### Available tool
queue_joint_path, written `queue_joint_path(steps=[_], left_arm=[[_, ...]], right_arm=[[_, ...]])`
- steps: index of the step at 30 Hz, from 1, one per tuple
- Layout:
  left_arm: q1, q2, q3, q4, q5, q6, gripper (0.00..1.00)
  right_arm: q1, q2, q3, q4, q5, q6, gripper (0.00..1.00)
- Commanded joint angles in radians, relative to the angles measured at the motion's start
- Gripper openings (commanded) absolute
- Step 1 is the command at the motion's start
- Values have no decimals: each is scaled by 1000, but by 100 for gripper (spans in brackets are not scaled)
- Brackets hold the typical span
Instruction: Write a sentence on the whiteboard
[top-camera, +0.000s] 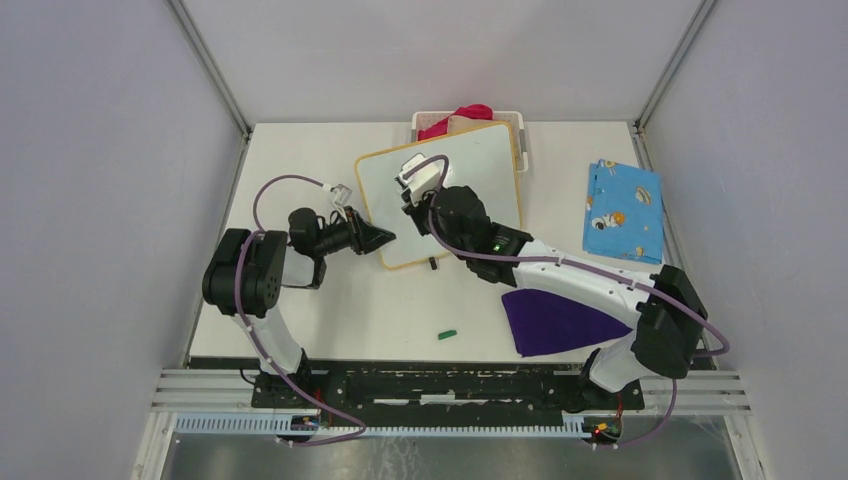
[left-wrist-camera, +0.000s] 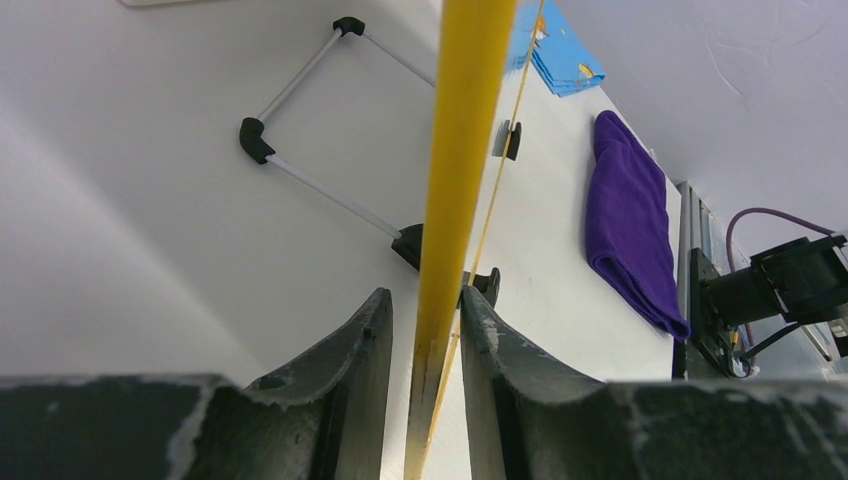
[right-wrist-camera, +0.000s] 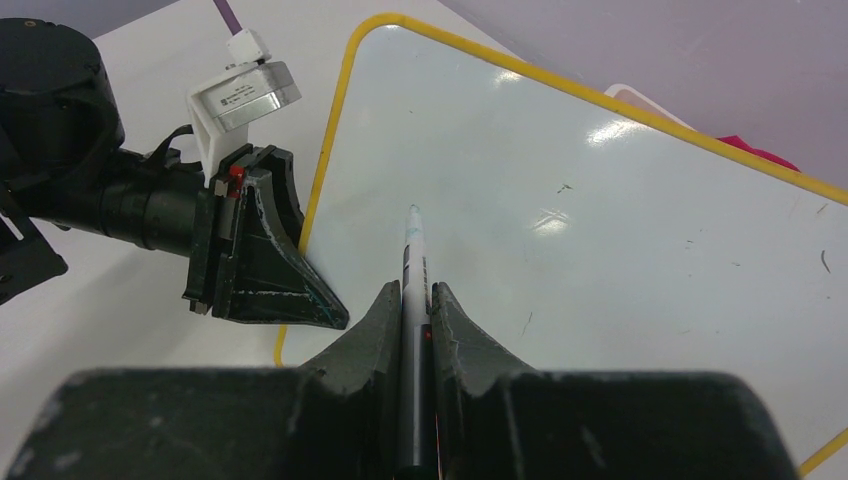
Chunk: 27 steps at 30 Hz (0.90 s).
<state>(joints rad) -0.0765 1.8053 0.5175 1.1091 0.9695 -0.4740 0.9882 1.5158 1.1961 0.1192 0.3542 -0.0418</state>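
From above, a small white rectangular whiteboard (top-camera: 490, 160) with a thin orange frame stands tilted mid-desk (top-camera: 330, 310), its far corner overlapping a white plastic basket (top-camera: 518, 117) that holds a red cloth (top-camera: 468, 112).

At the left wrist, the left gripper (left-wrist-camera: 425, 300) straddles the board's frame edge; clamped or loose, I cannot tell.

At the right wrist, the right gripper (right-wrist-camera: 413, 290) pinches a slim white marker (right-wrist-camera: 412, 240), tip over the board.
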Motion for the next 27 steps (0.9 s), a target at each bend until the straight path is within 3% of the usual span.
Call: queue_joint_path(steps=[1,27], left_arm=[[1,11,22,28,-18,25,36],[6,17,28,17,-22,18,30]], right_arm=[[-7,19,63,42,-24,19,0],[-70,177,212,2,-71,78,0]])
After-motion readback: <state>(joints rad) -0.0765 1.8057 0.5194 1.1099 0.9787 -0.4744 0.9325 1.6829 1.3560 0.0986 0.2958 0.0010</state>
